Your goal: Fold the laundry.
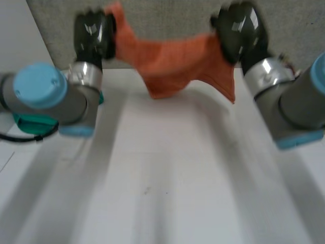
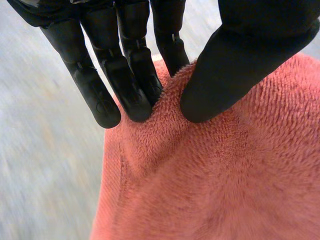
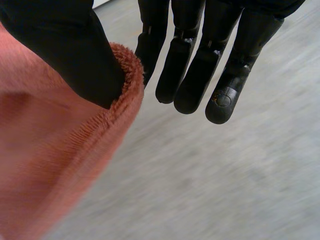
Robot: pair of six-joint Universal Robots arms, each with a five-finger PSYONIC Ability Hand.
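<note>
An orange terry cloth [image 1: 177,61] hangs in the air over the far side of the white table [image 1: 162,178], stretched between my two hands. My left hand [image 1: 94,33] grips its left upper corner. In the left wrist view the cloth [image 2: 225,175] is pinched between the straight fingers [image 2: 125,75] and the thumb [image 2: 240,65]. My right hand [image 1: 241,33] holds the right upper corner. There the thumb [image 3: 75,50] presses the cloth's hemmed edge [image 3: 50,165] against the index finger. The cloth's middle sags and one corner hangs down at the right.
A grey panel [image 1: 177,15] stands behind the table's far edge. A teal object [image 1: 30,122] lies under my left arm at the table's left side.
</note>
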